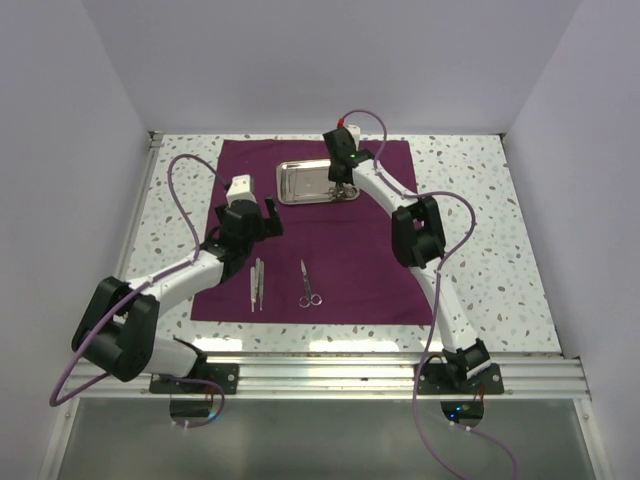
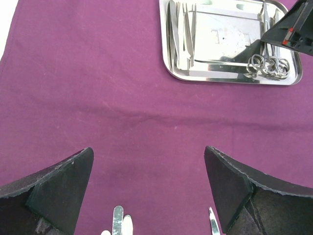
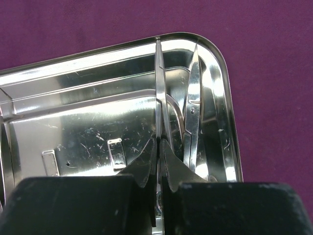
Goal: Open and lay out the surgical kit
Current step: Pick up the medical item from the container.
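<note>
Right gripper [image 3: 159, 152] pinches a thin steel instrument [image 3: 159, 83] in the tray [image 3: 73, 132]: probably light, stiff, slippery; best held mid-shaft. Left gripper [image 2: 148, 154] spread.

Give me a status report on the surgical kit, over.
Left gripper open over cloth. Right gripper shut on slim instrument in tray. Scissors, tweezers laid out on cloth; ringed instruments in tray. No obstruction seen.

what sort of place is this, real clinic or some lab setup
Likely a robotics lab test cell, not a clinic: two arms bolted at a speckled table's edge, plain white walls close around, surgical instruments on a purple cloth.
</note>
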You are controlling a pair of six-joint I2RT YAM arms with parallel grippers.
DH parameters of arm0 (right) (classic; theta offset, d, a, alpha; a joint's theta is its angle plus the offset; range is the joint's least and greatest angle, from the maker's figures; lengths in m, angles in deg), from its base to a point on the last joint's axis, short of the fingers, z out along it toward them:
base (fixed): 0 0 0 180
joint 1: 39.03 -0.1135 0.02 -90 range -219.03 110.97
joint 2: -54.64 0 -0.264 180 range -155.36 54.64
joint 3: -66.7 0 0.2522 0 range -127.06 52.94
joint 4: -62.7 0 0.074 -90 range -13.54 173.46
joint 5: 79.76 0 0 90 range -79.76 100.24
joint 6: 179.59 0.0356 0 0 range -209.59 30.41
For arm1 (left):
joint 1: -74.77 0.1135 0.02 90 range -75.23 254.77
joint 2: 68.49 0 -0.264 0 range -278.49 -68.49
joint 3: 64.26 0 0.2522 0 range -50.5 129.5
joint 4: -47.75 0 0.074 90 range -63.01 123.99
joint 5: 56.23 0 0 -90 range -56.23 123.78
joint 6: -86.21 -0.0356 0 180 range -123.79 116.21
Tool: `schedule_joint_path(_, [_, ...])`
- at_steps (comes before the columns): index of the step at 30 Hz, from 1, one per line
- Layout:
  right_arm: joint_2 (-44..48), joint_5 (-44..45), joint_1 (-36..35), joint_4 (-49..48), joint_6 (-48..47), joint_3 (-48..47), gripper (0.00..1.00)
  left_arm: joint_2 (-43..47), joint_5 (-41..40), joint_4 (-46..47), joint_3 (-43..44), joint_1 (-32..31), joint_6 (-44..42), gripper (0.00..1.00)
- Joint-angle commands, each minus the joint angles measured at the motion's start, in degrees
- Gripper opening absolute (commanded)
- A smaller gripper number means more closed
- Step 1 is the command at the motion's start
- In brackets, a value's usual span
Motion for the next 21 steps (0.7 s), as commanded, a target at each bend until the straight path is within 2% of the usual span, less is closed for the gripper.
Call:
schedule_joint_path(1, [0.9, -1.7, 0.3, 2.6, -1.7, -0.3, 0.0, -0.4, -0.5, 3.3, 1.6, 0.0, -1.0, 0.99])
schedule_joint_path(5, [5.5, -1.5, 0.3, 3.4, -3.2, -3.3, 0.0, -0.3, -0.6, 3.1, 1.8, 0.0, -1.0, 0.99])
schedule_joint_path(12, [12.7, -2.3, -1.5, 3.1, -4.2, -0.7, 0.0, -0.3, -1.4, 2.6, 2.3, 0.0, -1.3, 0.99])
schedule_joint_path(16, [18.3, -1.4, -3.7, 0.9, -3.9, 6.2, 0.0, 0.0, -1.7, 1.9, 2.8, 0.0, -1.4, 0.99])
schedule_joint_path(19, [24.9, -1.4, -5.7, -1.3, -1.9, 15.0, 0.0, 0.1, -2.5, 0.8, 3.5, 0.0, -2.1, 1.0])
schedule_joint_path(21, [28.8, -0.6, -8.6, -5.0, 0.0, 24.9, 0.0, -0.1, -3.5, -0.4, 4.5, 0.0, -2.2, 0.99])
